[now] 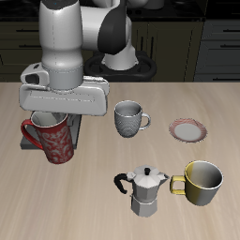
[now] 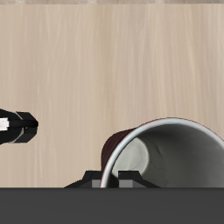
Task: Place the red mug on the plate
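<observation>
The red mug, dark red with a pale mottled pattern, hangs tilted under my gripper near the table's left side, in front of a dark burner. In the wrist view its light grey inside shows close up at the lower right. My gripper has one black fingertip on each side of the mug's rim wall. The jaws are shut on the rim. The plate, a small saucer with a white centre and reddish-brown rim, lies bare across the table beyond the grey-white mug.
A grey-white mug stands between the red mug and the plate. A metal moka pot and a yellow mug stand near the front edge. The dark burner lies behind the red mug.
</observation>
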### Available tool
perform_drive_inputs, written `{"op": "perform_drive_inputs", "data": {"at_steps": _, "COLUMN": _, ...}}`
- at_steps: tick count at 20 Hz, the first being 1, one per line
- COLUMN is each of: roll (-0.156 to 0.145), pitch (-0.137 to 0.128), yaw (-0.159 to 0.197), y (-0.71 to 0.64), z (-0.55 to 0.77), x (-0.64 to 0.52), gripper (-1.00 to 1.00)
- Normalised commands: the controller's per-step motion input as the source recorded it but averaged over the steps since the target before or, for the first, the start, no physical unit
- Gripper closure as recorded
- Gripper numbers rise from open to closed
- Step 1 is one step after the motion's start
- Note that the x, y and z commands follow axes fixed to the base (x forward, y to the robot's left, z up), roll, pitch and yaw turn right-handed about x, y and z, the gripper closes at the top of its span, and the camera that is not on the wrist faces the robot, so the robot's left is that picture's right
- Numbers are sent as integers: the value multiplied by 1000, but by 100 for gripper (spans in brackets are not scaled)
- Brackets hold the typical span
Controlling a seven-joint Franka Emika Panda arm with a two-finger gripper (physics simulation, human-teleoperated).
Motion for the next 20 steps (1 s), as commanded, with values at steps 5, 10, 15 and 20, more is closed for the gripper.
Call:
{"op": "perform_drive_inputs", "data": {"at_steps": 5, "roll": -15, "pitch": -64, "yaw": -10, "y": 140, "z": 319, "x": -385, "gripper": 100}}
{"op": "perform_drive_inputs", "data": {"at_steps": 10, "roll": -38, "pitch": -17, "yaw": -24, "y": 189, "z": 159, "x": -349, "gripper": 100}}
{"op": "perform_drive_inputs", "data": {"at_steps": 15, "roll": -32, "pitch": -18, "yaw": 3, "y": 292, "z": 37, "x": -319, "gripper": 100}}
{"op": "perform_drive_inputs", "data": {"at_steps": 20, "roll": -41, "pitch": -66, "yaw": 58, "y": 268, "z": 113, "x": -256, "gripper": 100}}
